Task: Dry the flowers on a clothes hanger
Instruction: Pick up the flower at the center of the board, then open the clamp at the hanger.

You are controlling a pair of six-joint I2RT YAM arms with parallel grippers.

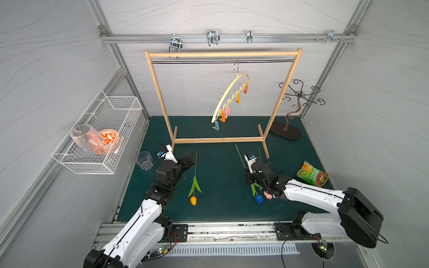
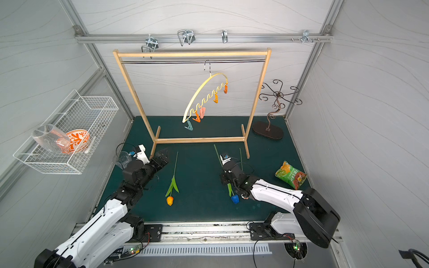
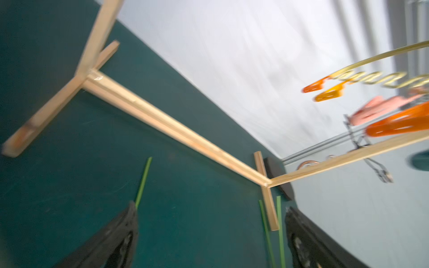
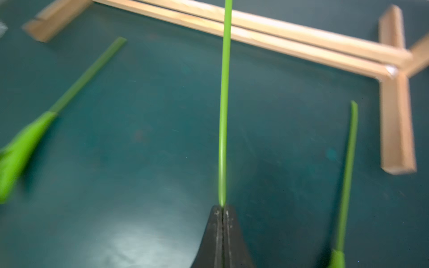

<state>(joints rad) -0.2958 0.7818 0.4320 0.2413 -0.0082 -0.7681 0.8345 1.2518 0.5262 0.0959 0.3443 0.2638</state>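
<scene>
Finds the right gripper [image 4: 222, 208] clenched, its black tips pressed flat together on the thin green stem of the blue tulip [image 1: 258, 199], pinched partway along, with the cut end reaching toward the base bar of the wooden rack [image 1: 220, 54]. Shows the left gripper [image 3: 210, 206] spread wide and grasping nothing, hovering over the mat [image 1: 220, 213] just in front of the rack's foot on that arm's side. Places the blue head in front of the rack, low beside the right wrist; cannot tell whether it is resting or lifted. Puts the pink tulip [image 1: 267, 195] just beside it, head half hidden under the arm, stem running toward the rack's other foot. Shows the orange-yellow tulip [image 1: 194, 185] flat on the mat in front of the rack, apart from both grippers, stem end pointing at the base bar, two pointed leaves flaring above the closed bud. Has the clothes hanger [image 1: 229, 98] hooked by its metal hook [image 1: 236, 65] on the dark rod [image 1: 197, 62] under the rack's top bar: pale yellow arch, wavy lower bar, steeply tilted, small orange, pink and teal clothespins [image 1: 216, 126] dangling. Smooth plastic stems, matte dark green mat, pale square-cut wood.
</scene>
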